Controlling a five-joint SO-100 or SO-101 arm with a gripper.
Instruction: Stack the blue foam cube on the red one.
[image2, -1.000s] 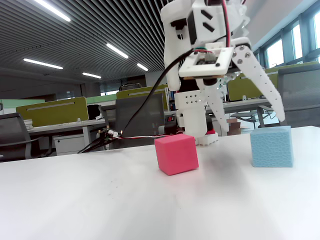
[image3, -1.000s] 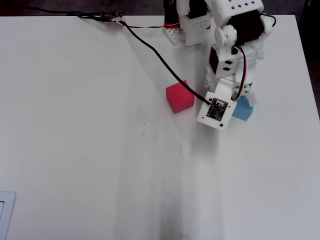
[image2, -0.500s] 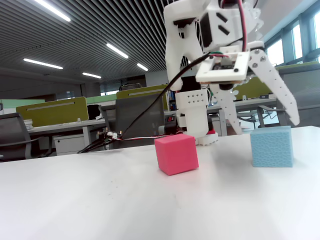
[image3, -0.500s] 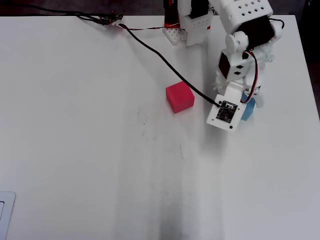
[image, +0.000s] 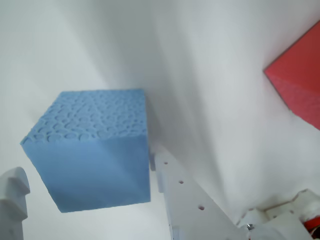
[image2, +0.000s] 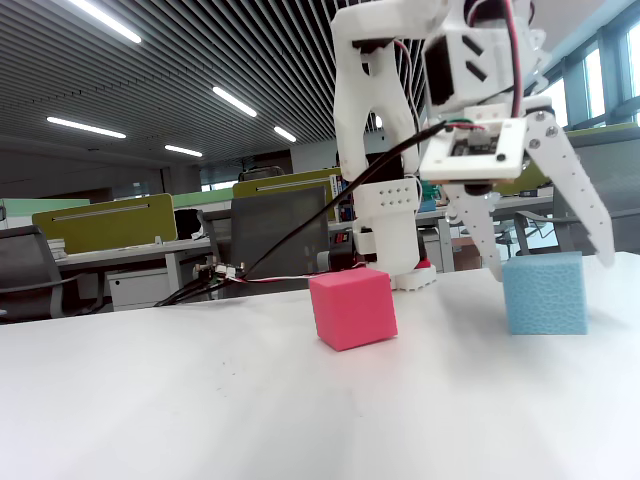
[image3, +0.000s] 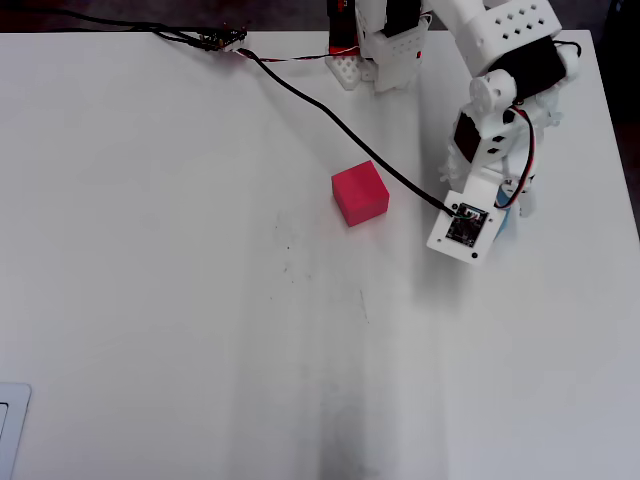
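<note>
The spread-open gripper (image2: 550, 262) is straddling the light sky-blue foam cube (image2: 545, 292) directly below, its fingers flanking both sides.

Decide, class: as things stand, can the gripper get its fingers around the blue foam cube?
Probably yes. The gripper is open above the blue foam cube, one finger to each side, and nothing stands between them; the red one sits well apart.
</note>
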